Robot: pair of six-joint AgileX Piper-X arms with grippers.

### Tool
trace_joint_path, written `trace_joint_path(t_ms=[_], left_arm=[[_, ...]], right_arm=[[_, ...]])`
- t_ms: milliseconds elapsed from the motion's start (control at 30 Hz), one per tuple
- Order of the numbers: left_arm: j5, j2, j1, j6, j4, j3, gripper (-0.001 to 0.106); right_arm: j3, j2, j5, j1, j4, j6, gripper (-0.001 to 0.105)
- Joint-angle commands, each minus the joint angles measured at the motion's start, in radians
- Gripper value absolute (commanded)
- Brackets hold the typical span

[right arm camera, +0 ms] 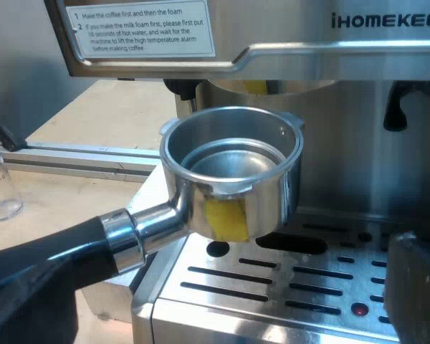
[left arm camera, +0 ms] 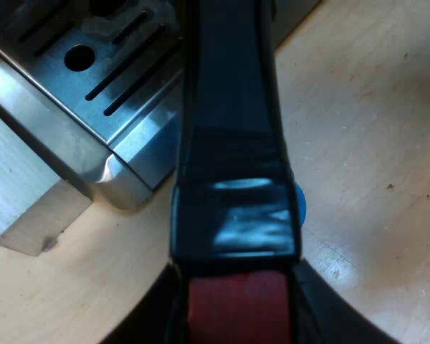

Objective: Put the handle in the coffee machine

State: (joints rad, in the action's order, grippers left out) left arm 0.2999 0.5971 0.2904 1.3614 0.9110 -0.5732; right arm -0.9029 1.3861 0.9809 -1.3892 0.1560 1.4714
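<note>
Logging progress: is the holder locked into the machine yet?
Not yet: the holder hangs apart under the machine, whole rim visible above the drip tray.

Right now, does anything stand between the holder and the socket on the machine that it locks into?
Nothing visible does. The holder hangs above the drip tray, just below the socket, with only open air between its rim and the socket. The left gripper grips the handle at its red end.
</note>
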Motion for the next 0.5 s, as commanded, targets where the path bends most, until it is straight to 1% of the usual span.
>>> trace_joint_path(t_ms=[33,167,267,367,433,500], left_arm=[[0.016,-0.01,-0.003,-0.002,-0.035,-0.011,0.0],[0.033,0.007,-0.003,-0.029,-0.016,-0.011,0.0],[0.073,0.028,-0.003,-0.062,-0.003,-0.011,0.0],[0.101,0.05,-0.003,-0.063,-0.001,-0.011,0.0],[0.101,0.058,-0.003,-0.066,-0.001,-0.011,0.0],[0.106,0.061,-0.003,-0.09,-0.004,-0.011,0.0]], right_arm=[[-0.003,0.0,0.011,0.001,0.011,0.014,0.087],[-0.003,0.0,0.011,0.001,0.011,0.014,0.087],[-0.003,0.0,0.011,0.001,0.011,0.014,0.087],[-0.003,0.0,0.011,0.001,0.011,0.014,0.087],[-0.003,0.0,0.011,0.001,0.011,0.014,0.087],[-0.003,0.004,0.011,0.001,0.011,0.014,0.087]])
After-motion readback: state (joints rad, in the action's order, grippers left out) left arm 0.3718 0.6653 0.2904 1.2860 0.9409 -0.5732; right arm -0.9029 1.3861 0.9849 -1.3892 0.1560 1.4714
